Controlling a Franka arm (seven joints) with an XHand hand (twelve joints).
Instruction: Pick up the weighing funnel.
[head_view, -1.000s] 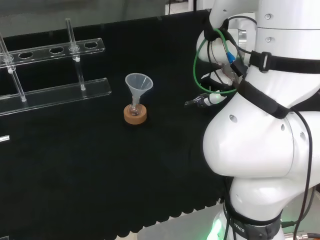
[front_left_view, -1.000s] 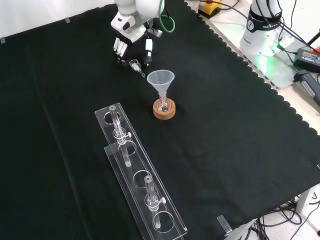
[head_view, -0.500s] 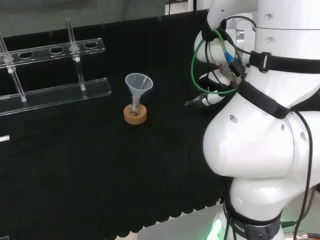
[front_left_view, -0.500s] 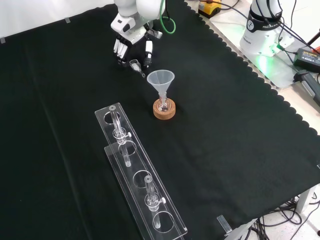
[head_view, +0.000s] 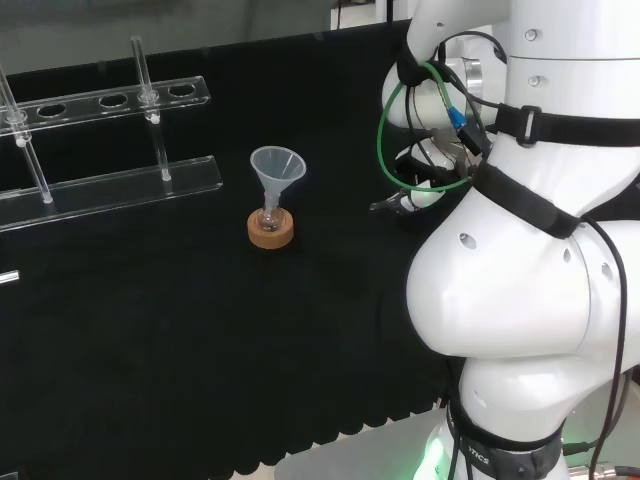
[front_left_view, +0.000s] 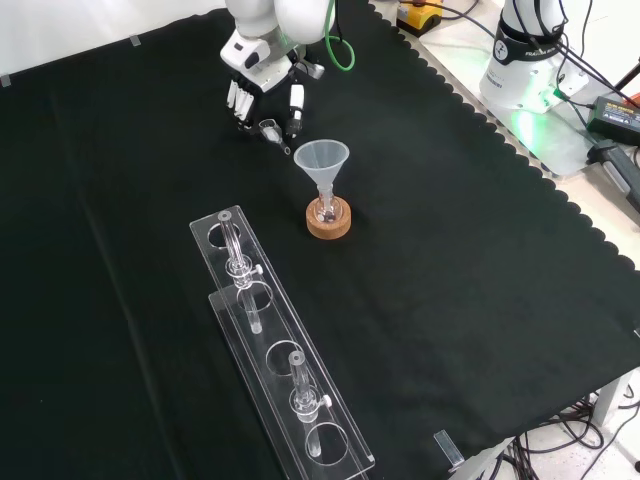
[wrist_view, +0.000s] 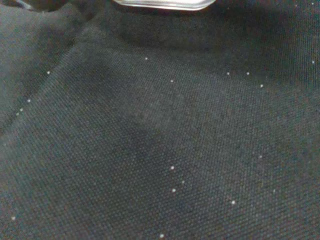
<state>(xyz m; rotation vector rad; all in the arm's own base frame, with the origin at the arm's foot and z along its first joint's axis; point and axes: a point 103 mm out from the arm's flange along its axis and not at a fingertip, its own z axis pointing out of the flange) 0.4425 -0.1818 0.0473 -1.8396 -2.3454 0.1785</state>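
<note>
My hand (front_left_view: 262, 82) hangs low over the black-clothed surface (front_left_view: 450, 250), palm down, with my fingers (front_left_view: 240, 102) pointing almost straight at the cloth and my thumb (front_left_view: 297, 102) standing apart from them, so the grasp is wide, not closed. The weighing funnel (front_left_view: 269, 127) is in the gap between fingers and thumb, level with their tips, and its short stem slants out past the thumb. I cannot tell whether any fingertip touches it, or whether it rests on the cloth or is clear of it. Just beyond my thumb, on the side away from my fingers, the funnel (front_left_view: 322, 158) stands mouth up with its stem in a small flask (front_left_view: 324, 208) on a cork ring (front_left_view: 329, 221). It is near my hand but apart from it, and nothing of me touches it. Farther out past the cork ring, well apart from my fingers, a clear rack (front_left_view: 270, 350) lies on the surface with glass tubes upright in some of its holes. A green cable (front_left_view: 340, 50) loops at my wrist, above the hand. In the wrist view the weave of the cloth (wrist_view: 160, 150) is close beneath my palm, speckled with pale dots, and a shiny clear edge of the weighing funnel shows along one side.
</note>
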